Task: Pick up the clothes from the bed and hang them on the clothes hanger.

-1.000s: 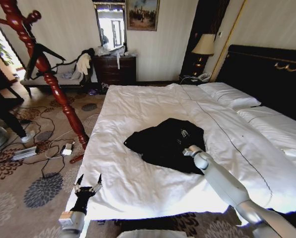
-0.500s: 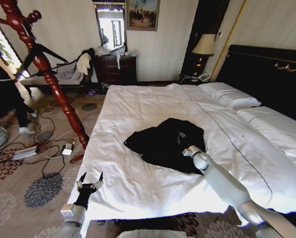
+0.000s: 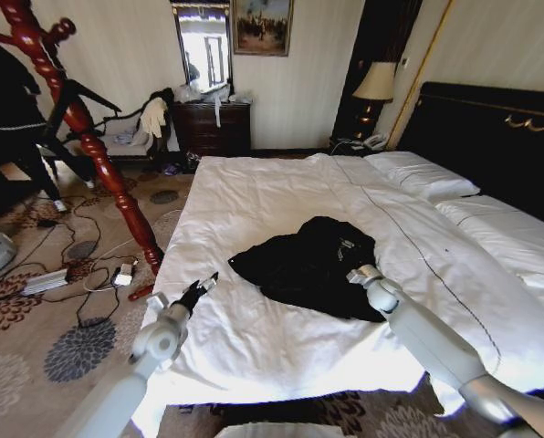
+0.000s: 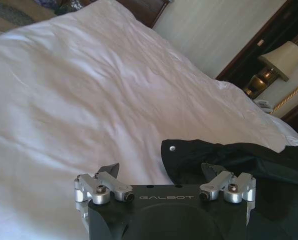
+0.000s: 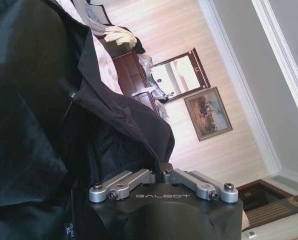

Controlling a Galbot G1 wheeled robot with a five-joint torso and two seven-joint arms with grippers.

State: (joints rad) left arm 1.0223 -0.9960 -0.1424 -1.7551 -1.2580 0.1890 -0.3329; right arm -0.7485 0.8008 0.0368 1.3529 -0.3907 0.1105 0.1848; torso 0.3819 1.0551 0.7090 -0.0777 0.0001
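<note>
The left gripper (image 3: 202, 286) has been swung across, open, toward the limp black jacket (image 3: 308, 265); the right gripper (image 5: 161, 169) is pinched on its collar.

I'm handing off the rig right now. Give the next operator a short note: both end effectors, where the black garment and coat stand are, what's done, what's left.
Right end effector: shut on the black garment, which lies on the bed.
Left end effector: open, over the duvet near the garment's edge, holding nothing.
Coat stand: on the floor off the bed's left side, a black hanger on it.
Done: the right end effector's grasp.
Left: lift the garment, carry it over, hang it on the hanger.
</note>
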